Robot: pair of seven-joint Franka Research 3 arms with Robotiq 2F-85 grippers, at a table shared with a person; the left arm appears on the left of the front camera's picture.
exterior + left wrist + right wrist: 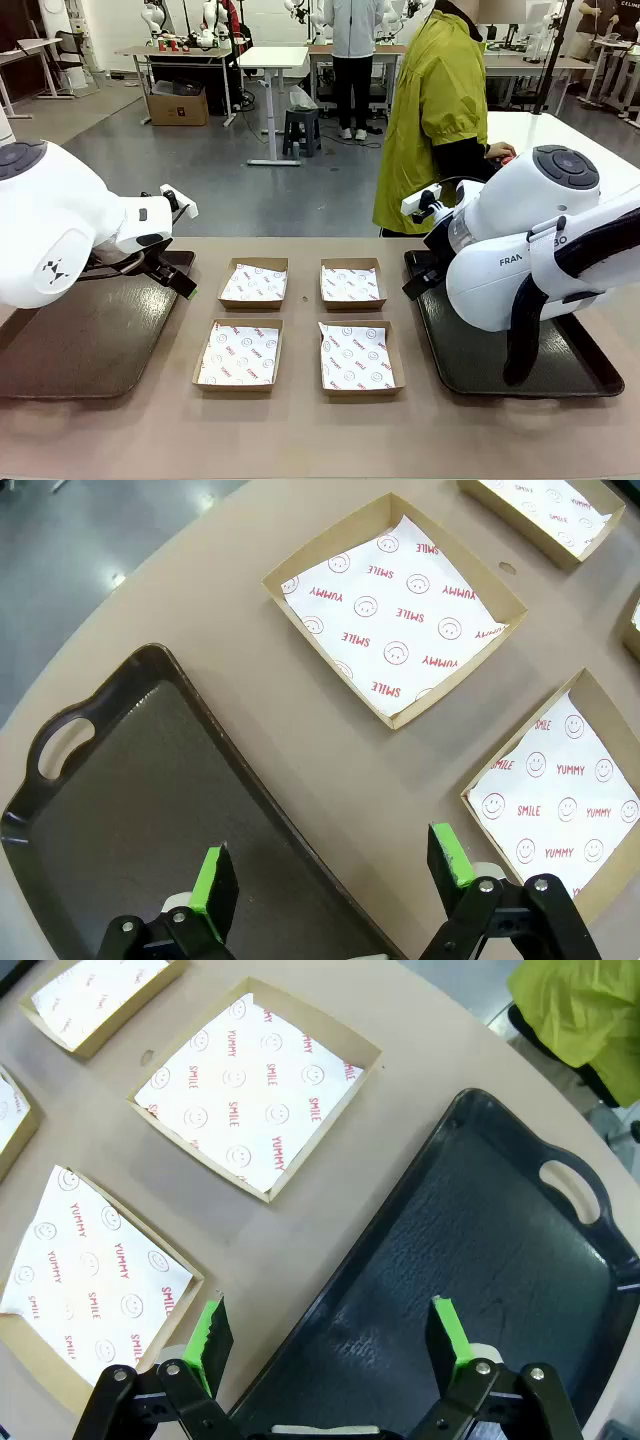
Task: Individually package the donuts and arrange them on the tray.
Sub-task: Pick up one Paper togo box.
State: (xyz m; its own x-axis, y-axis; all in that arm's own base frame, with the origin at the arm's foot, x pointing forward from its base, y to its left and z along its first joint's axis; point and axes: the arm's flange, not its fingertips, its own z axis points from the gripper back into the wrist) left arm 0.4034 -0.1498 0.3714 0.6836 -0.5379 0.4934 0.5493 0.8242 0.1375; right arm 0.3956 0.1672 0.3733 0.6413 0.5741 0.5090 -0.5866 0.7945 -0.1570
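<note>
The donuts are out of view. Four open cardboard boxes lined with smiley-print paper sit in a square at mid-table: far left [253,283], far right [351,284], near left [239,354], near right [356,357]. All are empty. My left gripper [335,875] hovers open over the right edge of a dark brown tray [130,780], with nothing between its green pads. My right gripper [325,1345] is open above the left edge of a black tray [480,1250], also holding nothing. In the front view the left gripper [170,272] and right gripper [418,280] flank the boxes.
The brown tray [80,340] lies at the table's left, the black tray [480,365] at its right; both are bare. A person in a yellow-green jacket [440,100] stands at the far side, turned toward another white table.
</note>
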